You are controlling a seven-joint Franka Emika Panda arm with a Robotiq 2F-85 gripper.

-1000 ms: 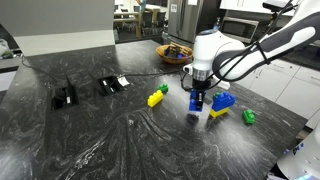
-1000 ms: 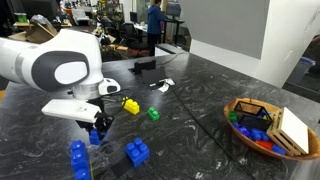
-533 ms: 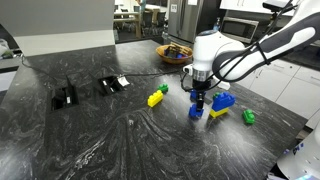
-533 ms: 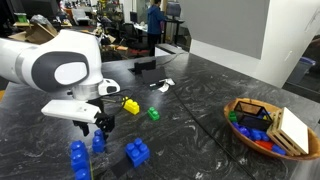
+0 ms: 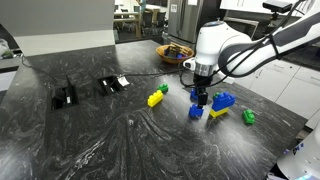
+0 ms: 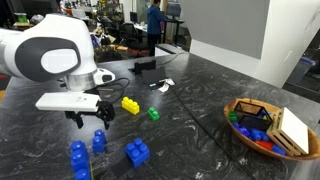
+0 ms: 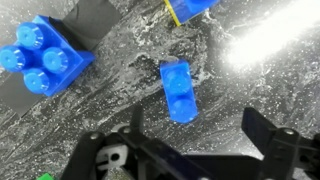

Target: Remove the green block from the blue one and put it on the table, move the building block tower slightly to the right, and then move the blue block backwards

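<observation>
My gripper (image 5: 201,99) (image 6: 88,120) hangs open just above a narrow blue block (image 5: 196,112) (image 6: 99,141) (image 7: 178,91) that lies loose on the dark veined table (image 5: 110,140). Nothing is between the fingers; in the wrist view the gripper (image 7: 200,142) frames bare table below the block. The blue-on-yellow tower (image 5: 219,109) (image 7: 190,8) stands right beside it. The small green block (image 5: 248,117) lies alone on the table beyond the tower. A chunky loose blue block (image 7: 40,55) (image 6: 137,151) sits on the other side.
A yellow block (image 5: 155,99) (image 6: 130,105) with a small green piece (image 5: 163,89) lies farther off. A wooden bowl (image 5: 174,52) (image 6: 262,125) of blocks stands toward one table edge. Two black items (image 5: 65,97) rest on the far part.
The gripper was shut on the narrow blue block a second ago; it has set it on the table, opened fully and lifted slightly above it.
</observation>
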